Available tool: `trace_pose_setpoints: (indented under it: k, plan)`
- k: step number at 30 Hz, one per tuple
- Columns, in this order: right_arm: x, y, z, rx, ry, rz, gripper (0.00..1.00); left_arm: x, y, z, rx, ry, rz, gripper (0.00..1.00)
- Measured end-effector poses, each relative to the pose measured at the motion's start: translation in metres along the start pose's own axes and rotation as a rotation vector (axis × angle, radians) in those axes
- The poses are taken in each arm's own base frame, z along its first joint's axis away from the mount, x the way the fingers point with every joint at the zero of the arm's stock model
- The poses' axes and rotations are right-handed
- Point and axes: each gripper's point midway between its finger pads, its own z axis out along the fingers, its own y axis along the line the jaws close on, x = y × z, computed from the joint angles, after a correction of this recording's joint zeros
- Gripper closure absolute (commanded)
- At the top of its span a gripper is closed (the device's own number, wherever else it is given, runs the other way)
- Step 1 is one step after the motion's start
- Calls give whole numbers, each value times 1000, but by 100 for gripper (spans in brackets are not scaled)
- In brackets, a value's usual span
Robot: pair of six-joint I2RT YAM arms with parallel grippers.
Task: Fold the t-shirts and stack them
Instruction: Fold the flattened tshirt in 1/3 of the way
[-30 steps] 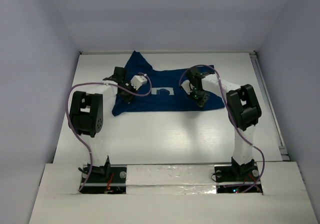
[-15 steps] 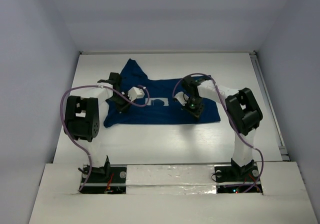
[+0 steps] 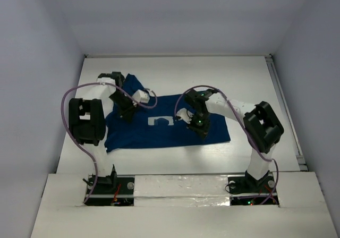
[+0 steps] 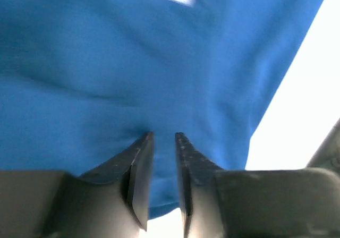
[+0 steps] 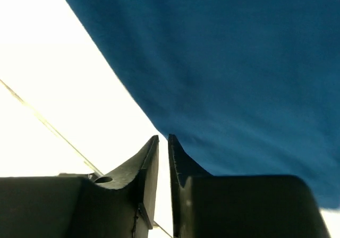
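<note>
A flat white table (image 3: 255, 84) fills the top view, enclosed by pale walls. A dark navy-blue, soft-fabric, short-sleeved t-shirt (image 3: 143, 134) lies spread across the table's middle, a little toward 9 o'clock. Its long side runs from 9 to 3 o'clock, and one bunched part reaches out toward 11 o'clock.

The white-and-black left arm (image 3: 87, 121) rises from the 7 o'clock corner and bends over the t-shirt's 10 o'clock part. The matching right arm (image 3: 264, 126) rises from 5 o'clock and reaches in toward the middle. A thin purple cable (image 3: 66, 97) loops along each arm.

The black two-finger left gripper (image 3: 126, 116) points down onto the cloth at 9 o'clock of the chest print. In its wrist view the left gripper (image 4: 163, 135) has its fingers slightly apart. Their tips move above the blue t-shirt (image 4: 133, 52), and cloth shows through the gap.

The black right gripper (image 3: 201, 129) sits just at 3 o'clock of the print. In its wrist view the right gripper (image 5: 163, 137) shows only a thin slit between the fingers, the tips at the t-shirt (image 5: 239, 62) edge where it meets the table (image 5: 64, 78).

The small white rectangular print (image 3: 161, 121) lies between the two grippers.
</note>
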Motion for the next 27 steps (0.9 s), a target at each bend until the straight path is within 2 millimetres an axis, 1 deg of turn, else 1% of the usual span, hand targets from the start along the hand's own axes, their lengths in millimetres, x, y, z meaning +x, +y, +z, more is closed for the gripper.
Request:
trace_pose_setpoints:
  k: [1,2,4,5,6,9,10,11,12,13,14,16,18,20,22,23,25,27]
  plan:
    - [-5,-3,-7,27,-21,0,79,-13,11,-10,-41,-43,2,74]
    - [-11,-7,-15,56,-45,-1,78,-29,25,-23,-93,-95,10,67]
    - [-24,-18,-30,118,-93,3,78,-59,50,-48,-195,-194,19,64]
    - [-32,-26,-38,166,-118,7,75,-72,59,-59,-238,-238,19,62]
    - [-38,-33,-45,206,-140,12,75,-84,67,-71,-283,-283,20,62]
    - [-52,-60,-65,339,-190,43,72,-109,85,-98,-393,-376,-3,62]
    - [-53,-69,-72,362,-203,61,72,-113,90,-104,-423,-391,-13,62]
    - [-57,-83,-84,396,-229,84,72,-117,96,-111,-457,-401,-30,63]
    - [-54,-92,-87,406,-234,108,72,-120,103,-117,-489,-411,-44,64]
    - [-53,-108,-97,423,-253,148,72,-121,109,-121,-516,-412,-66,64]
    - [-52,-126,-108,440,-272,192,72,-122,115,-124,-539,-415,-84,64]
    - [-50,-172,-132,482,-328,296,72,-123,129,-128,-586,-423,-121,64]
    - [-47,-215,-155,530,-382,382,69,-120,138,-126,-611,-420,-157,64]
    - [-33,-251,-169,567,-412,465,64,-117,143,-124,-625,-414,-189,64]
    - [-21,-271,-174,567,-416,518,64,-114,145,-123,-632,-409,-210,65]
    - [-18,-276,-174,559,-417,533,63,-114,145,-122,-634,-408,-216,64]
    - [-22,-281,-169,518,-424,546,62,-113,145,-123,-639,-410,-224,65]
    - [-30,-277,-157,451,-431,542,61,-113,146,-123,-641,-408,-231,65]
